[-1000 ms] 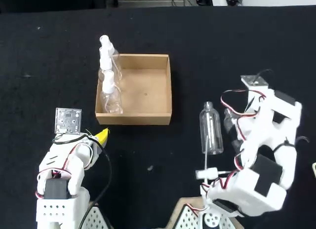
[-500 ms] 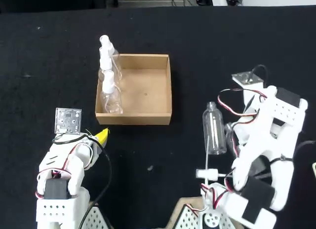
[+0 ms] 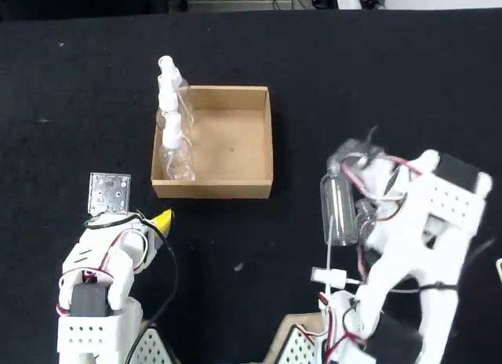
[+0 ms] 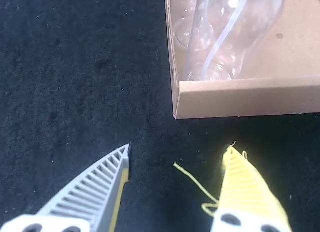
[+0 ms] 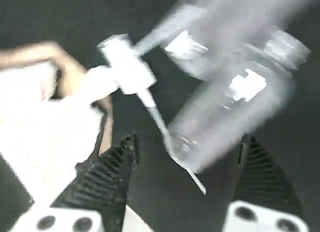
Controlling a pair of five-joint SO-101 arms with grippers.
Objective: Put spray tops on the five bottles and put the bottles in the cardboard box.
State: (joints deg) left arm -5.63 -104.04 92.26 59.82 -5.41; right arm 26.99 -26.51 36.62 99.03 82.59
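Loose spray top (image 3: pixel 329 276) on the black surface (image 3: pixel 78 81), nearest the arm bases; uncapped bottle (image 3: pixel 339 211) lying just beyond, right pincer (image 5: pixel 185 154) spread over it; left pincer (image 4: pixel 177 149) spread, just short of the cardboard box (image 3: pixel 235 144); capped bottles (image 3: pixel 174 148) upright inside, along one wall.

Black table (image 3: pixel 78 81) here, and the box (image 3: pixel 231 190) sits flat on it, a little left of centre. Off to the box's right a clear bottle (image 3: pixel 339 211) lies on the cloth, uncapped, neck pointing away, with a spray top (image 3: pixel 329 276) just beyond its base. A pale speck (image 3: pixel 239 266) lies below the box.
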